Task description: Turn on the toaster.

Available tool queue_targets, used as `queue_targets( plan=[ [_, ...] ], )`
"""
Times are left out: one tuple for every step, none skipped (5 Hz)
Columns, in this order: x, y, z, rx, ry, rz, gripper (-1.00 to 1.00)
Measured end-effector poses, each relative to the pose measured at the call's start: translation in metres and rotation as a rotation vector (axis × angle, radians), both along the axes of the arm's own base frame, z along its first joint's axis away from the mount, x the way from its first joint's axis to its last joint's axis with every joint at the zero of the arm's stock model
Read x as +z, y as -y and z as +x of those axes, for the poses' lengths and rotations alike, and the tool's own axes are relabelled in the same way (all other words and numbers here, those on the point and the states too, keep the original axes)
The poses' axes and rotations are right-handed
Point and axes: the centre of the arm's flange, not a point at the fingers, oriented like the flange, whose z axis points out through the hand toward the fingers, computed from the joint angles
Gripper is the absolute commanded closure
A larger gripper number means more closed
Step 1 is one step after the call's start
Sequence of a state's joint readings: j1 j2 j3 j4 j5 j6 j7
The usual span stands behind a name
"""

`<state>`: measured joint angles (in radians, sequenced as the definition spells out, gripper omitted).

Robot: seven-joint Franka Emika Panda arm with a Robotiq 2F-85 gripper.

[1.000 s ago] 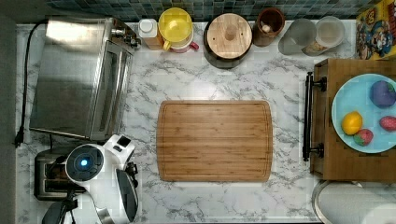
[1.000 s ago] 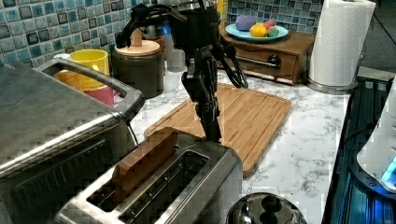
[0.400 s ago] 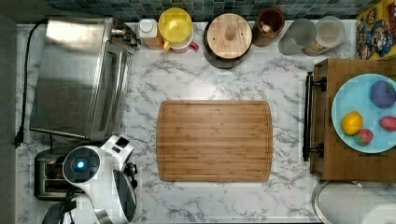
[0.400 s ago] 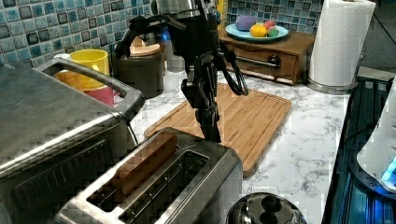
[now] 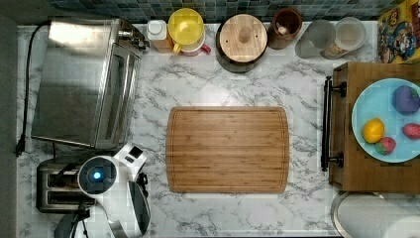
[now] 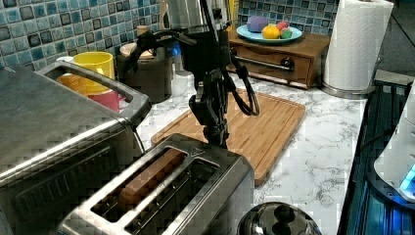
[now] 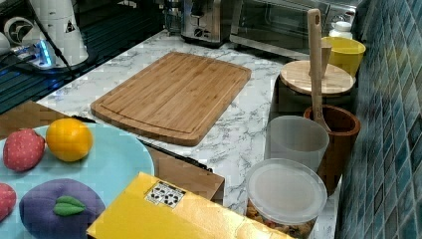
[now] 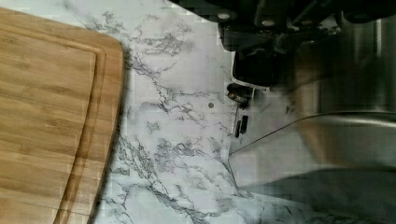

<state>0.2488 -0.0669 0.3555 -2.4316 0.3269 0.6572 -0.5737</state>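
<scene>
Looking down in the top view, the toaster (image 5: pixel 57 186) sits at the lower left corner of the marble counter (image 5: pixel 302 208), just below the large toaster oven (image 5: pixel 81 82) in the top view's left. The arm's white wrist (image 5: pixel 106 181) with its blue light covers the toaster's right end. A bamboo cutting board (image 5: pixel 228 148) lies in the middle of the counter, and a wooden drawer box carrying a blue plate (image 5: pixel 381 106) of toy fruit stands at the top view's right. A yellow cup (image 5: pixel 185 25) and a wood-lidded canister (image 5: pixel 242 34) line the tiled back wall.

In the left view, the toaster (image 6: pixel 171 196) is in the foreground with two long slots, and a brown slice (image 6: pixel 147 178) sits low in the slot nearer the toaster oven (image 6: pixel 54 132). The gripper (image 6: pixel 216 139) hangs straight down at the toaster's far end, its tip dropping behind the top edge; whether its fingers are apart or together cannot be told. A roll of paper towel (image 6: pixel 357 44) stands at the left view's right.

In the right view, the toaster (image 7: pixel 204 22) stands far back past the cutting board (image 7: pixel 174 94), next to the toaster oven (image 7: pixel 293 25).

In the wrist view, the toaster's steel end face (image 8: pixel 327 93) is close up, with a black lever (image 8: pixel 257 67) and a small knob (image 8: pixel 238 93) on it. Dark gripper parts press in around the lever, though contact is unclear. The cutting board (image 8: pixel 51 116) lies well apart across the marble.
</scene>
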Motion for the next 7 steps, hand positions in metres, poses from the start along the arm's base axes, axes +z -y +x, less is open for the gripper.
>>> queue_targets(
  plan=[
    [-0.0152, 0.0061, -0.0047, -0.038, 0.000, 0.013, 1.00],
    [-0.0190, 0.0080, -0.0028, -0.041, 0.021, 0.024, 1.00],
    [-0.0192, 0.0099, -0.0013, -0.034, 0.016, 0.044, 1.00],
    [-0.0207, 0.0113, -0.0010, -0.032, 0.013, 0.050, 1.00],
    [-0.0208, 0.0103, -0.0009, -0.034, 0.033, 0.054, 1.00],
    [-0.0200, 0.0091, -0.0016, -0.025, 0.038, 0.050, 1.00],
    [-0.0201, 0.0090, -0.0017, -0.024, 0.038, 0.049, 1.00]
  ],
)
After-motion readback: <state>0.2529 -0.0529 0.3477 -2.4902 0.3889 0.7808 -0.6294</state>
